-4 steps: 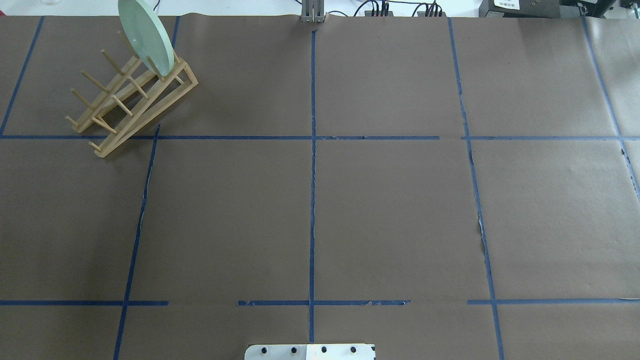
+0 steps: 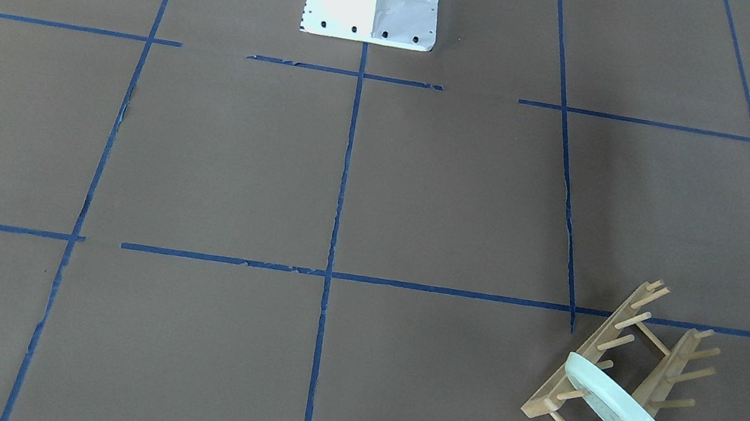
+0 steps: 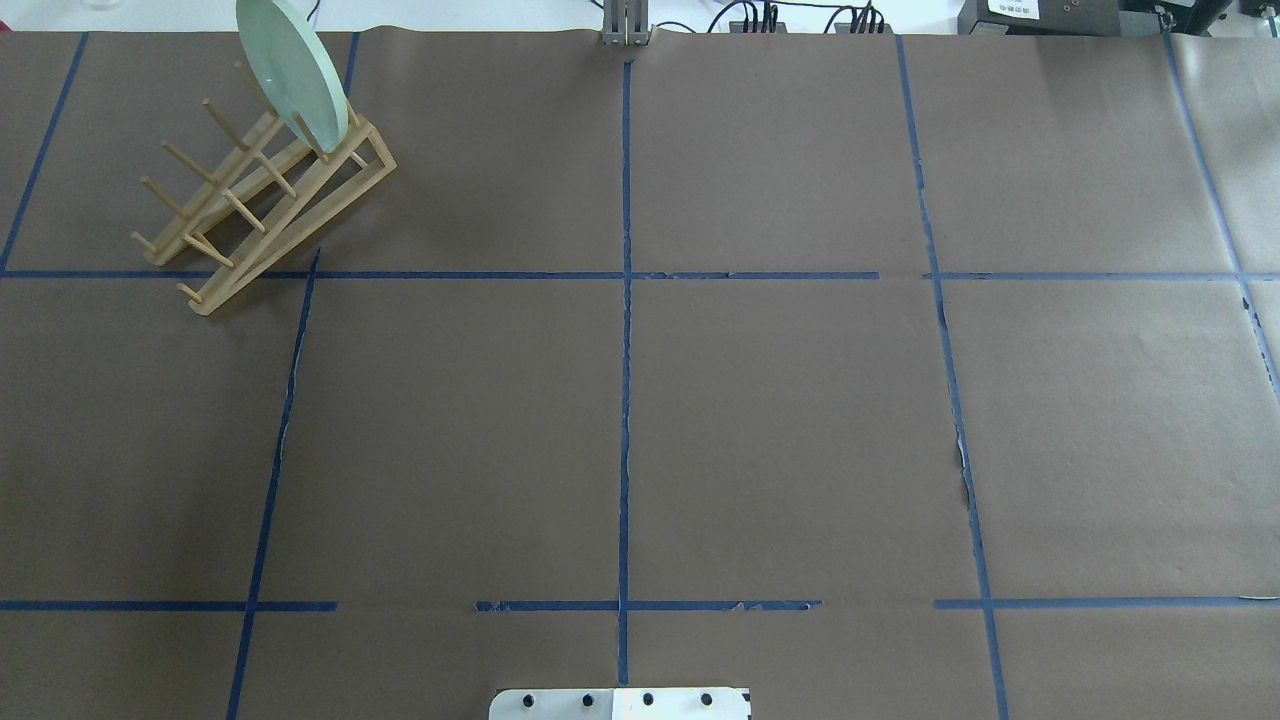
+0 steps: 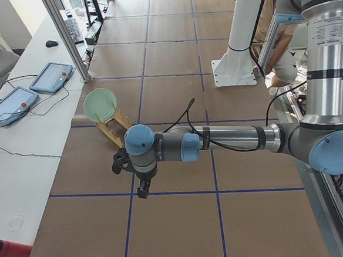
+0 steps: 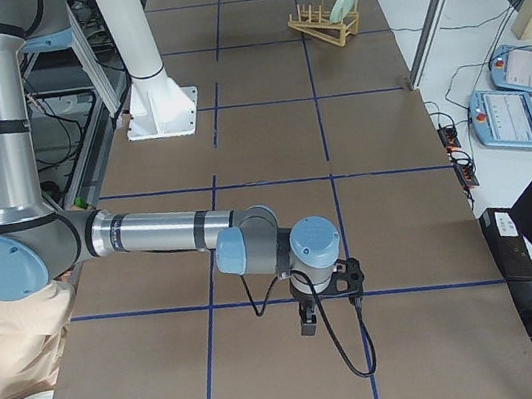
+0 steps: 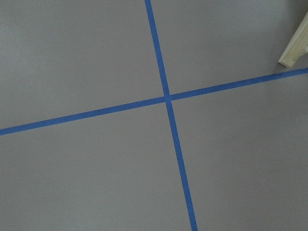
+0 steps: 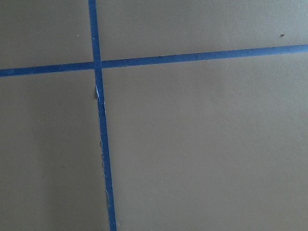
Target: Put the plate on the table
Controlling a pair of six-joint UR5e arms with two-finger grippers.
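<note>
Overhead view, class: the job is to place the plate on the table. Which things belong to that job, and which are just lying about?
Belong to the job:
plate, standing on edge in the rack
wooden rack that holds it
table

Just lying about:
white robot base
cables beyond the far edge
</note>
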